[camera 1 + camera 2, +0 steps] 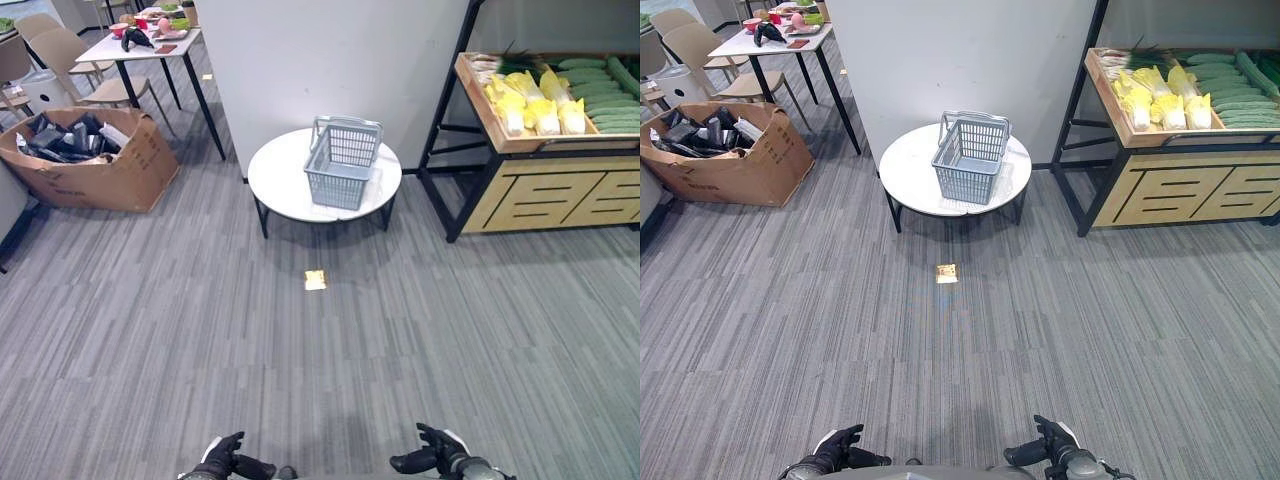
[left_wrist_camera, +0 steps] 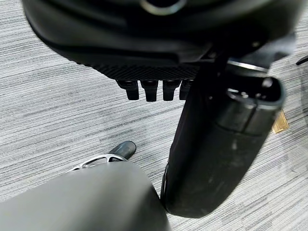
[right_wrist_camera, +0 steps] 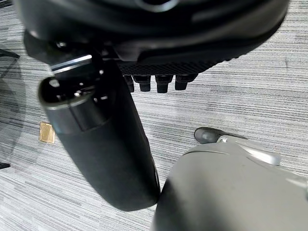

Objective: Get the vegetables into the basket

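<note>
A grey plastic basket [image 1: 342, 160] stands on a round white table [image 1: 280, 185], a little toward the table's right edge and its back edge, close to the white wall [image 1: 330, 60]. Its handle stands upright, and the basket looks empty inside. The vegetables are well apart from it, on a wooden shelf [image 1: 545, 140] with a black frame at the right side of the room. On the shelf's slanted top, yellow-white cabbages [image 1: 535, 105] lie in the left part and green cucumbers [image 1: 600, 95] lie to the right of them, toward the back edge.

On the grey carpet floor [image 1: 150, 330], in front of the table, lies a small yellow tag [image 1: 315, 280]. At the far left there is an open cardboard box [image 1: 95, 160] with dark items inside, and behind it a white desk [image 1: 150, 45] with small objects on top and beige chairs [image 1: 60, 55] beside it.

The left hand [image 1: 222, 459] and the right hand [image 1: 432, 455] hang low near the body, far from both the table and the shelf. Both hold nothing. In the wrist views the fingers [image 2: 150, 90] of each hand are open and straight with the thumb standing out, above bare carpet.
</note>
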### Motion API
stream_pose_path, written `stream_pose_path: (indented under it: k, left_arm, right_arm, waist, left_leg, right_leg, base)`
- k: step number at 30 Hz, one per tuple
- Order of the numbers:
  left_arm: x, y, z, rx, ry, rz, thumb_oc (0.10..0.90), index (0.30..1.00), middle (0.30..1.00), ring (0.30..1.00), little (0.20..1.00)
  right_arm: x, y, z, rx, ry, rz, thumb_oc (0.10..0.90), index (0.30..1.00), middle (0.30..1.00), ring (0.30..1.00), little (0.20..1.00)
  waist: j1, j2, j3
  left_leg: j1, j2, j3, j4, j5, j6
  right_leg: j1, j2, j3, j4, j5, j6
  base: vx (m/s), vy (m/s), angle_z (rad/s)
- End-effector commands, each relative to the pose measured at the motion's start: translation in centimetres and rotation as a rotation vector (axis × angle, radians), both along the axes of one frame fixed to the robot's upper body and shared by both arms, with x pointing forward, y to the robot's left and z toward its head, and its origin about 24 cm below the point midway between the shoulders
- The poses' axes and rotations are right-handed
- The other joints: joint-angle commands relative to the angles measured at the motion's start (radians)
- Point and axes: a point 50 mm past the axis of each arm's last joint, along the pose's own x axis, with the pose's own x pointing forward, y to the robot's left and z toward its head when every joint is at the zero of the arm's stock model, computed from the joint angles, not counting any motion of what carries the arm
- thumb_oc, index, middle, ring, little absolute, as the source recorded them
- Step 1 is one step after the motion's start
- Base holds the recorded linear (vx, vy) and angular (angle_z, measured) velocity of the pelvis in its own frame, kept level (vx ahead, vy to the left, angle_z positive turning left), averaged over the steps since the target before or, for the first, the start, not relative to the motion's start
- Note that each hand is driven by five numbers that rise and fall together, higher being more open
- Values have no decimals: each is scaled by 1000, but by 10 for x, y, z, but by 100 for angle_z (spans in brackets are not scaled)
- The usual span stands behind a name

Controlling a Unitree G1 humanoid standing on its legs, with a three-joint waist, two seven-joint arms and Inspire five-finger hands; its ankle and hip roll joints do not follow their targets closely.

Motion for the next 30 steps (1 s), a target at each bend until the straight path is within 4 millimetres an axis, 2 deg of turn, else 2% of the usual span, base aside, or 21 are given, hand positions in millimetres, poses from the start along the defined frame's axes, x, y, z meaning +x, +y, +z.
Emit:
stream_pose_path:
  k: [1,14,19,22,26,27,28,30]
  left_arm:
    - [-15,20,1,80,74,-22,900,1000,1000,1000,1000]
    - [-2,29,5,127,35,-20,900,1000,1000,1000,1000]
    - [5,32,8,132,11,-12,900,1000,1000,1000,1000]
    - [9,31,9,127,-4,-24,900,1000,1000,1000,1000]
    - [14,29,10,126,-19,-23,900,1000,1000,1000,1000]
    - [16,31,10,125,-29,4,900,1000,1000,1000,1000]
    - [18,32,11,126,-38,11,900,1000,1000,1000,1000]
    - [19,32,11,125,-40,11,900,1000,1000,1000,1000]
  right_arm:
    - [-9,-16,1,-82,65,98,900,1000,1000,1000,1000]
    - [0,-34,7,-133,32,32,900,1000,1000,1000,1000]
    - [6,-41,11,-150,10,27,900,1000,1000,1000,1000]
    - [6,-44,12,-156,9,26,900,1000,1000,1000,1000]
    - [8,-50,15,-171,-4,14,900,1000,1000,1000,1000]
    - [9,-52,16,-178,-11,7,900,1000,1000,1000,1000]
    - [10,-54,17,-185,-14,5,900,1000,1000,1000,1000]
    - [9,-57,17,-195,-9,4,900,1000,1000,1000,1000]
  waist:
    - [-5,-9,21]
    - [-12,8,52]
    - [-12,19,79]
    - [-12,23,90]
    - [-16,28,115]
    - [-10,27,127]
    - [-6,26,136]
    - [-6,23,143]
  left_leg:
    - [81,112,-52,-29,-15,-129]
    - [59,137,-58,-29,15,-146]
    - [35,162,-73,8,45,-160]
    - [7,180,-90,70,53,-165]
    - [-56,191,-126,205,82,-168]
    - [-85,180,-161,254,101,-162]
    - [-120,163,-203,269,112,-157]
    - [-170,148,-226,231,99,-142]
  right_leg:
    - [-3,-76,5,-132,190,104]
    - [-20,-53,8,-132,183,87]
    - [-41,-29,13,-93,161,63]
    - [-59,-12,18,-53,139,42]
    - [-73,4,16,-2,107,16]
    - [-76,8,27,15,95,6]
    - [-79,5,27,25,87,6]
    - [-76,-5,24,31,76,12]
  base:
    - [0,0,0]
    - [7,-46,-1]
    - [16,-111,-1]
    - [36,-157,1]
    - [46,-111,-9]
    - [56,-72,-1]
    - [66,-37,4]
    - [85,23,12]
